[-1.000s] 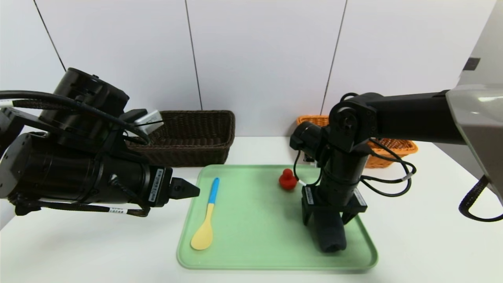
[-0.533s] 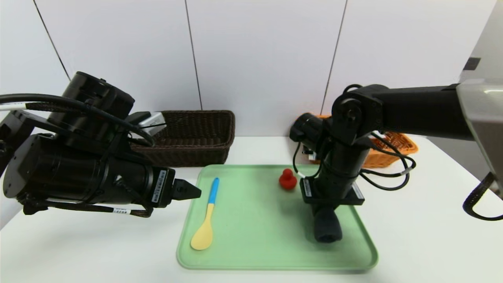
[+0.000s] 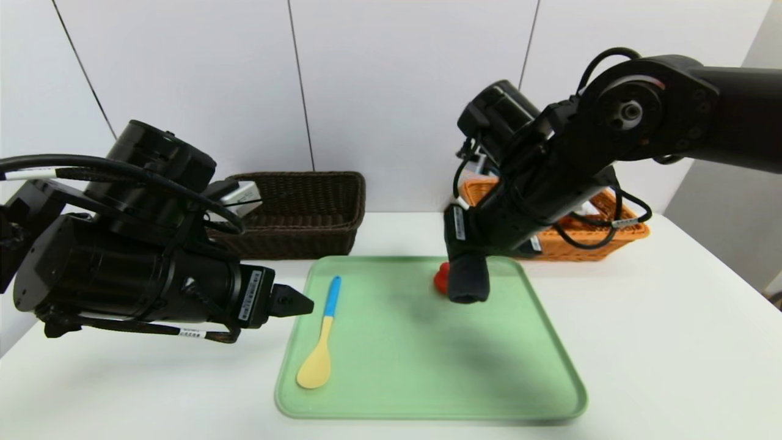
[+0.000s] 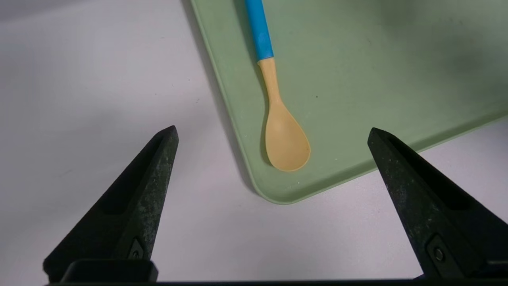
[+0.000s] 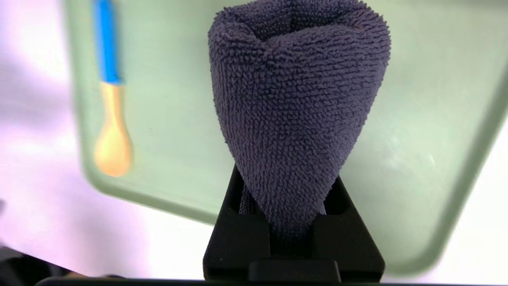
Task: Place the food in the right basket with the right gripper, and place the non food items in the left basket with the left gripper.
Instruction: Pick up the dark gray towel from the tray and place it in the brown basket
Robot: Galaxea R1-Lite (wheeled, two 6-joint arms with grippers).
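Note:
My right gripper (image 3: 467, 260) is shut on a dark rolled towel (image 3: 468, 280), which hangs in the air above the back of the green tray (image 3: 427, 379). The right wrist view shows the towel (image 5: 297, 99) pinched between the jaws of the right gripper (image 5: 287, 186). A small red item (image 3: 439, 280) sits on the tray, mostly hidden behind the towel. A spoon (image 3: 322, 336) with a blue handle and yellow bowl lies on the tray's left side. My left gripper (image 3: 299, 300) hovers open just left of the spoon (image 4: 283, 139), near the tray's front left corner.
A dark brown wicker basket (image 3: 299, 214) stands at the back left. An orange basket (image 3: 617, 232) stands at the back right, partly behind my right arm. White table surrounds the tray.
My right gripper closed on the towel at the tray's front right, then lifted it up and toward the back of the tray. The left arm barely shifted.

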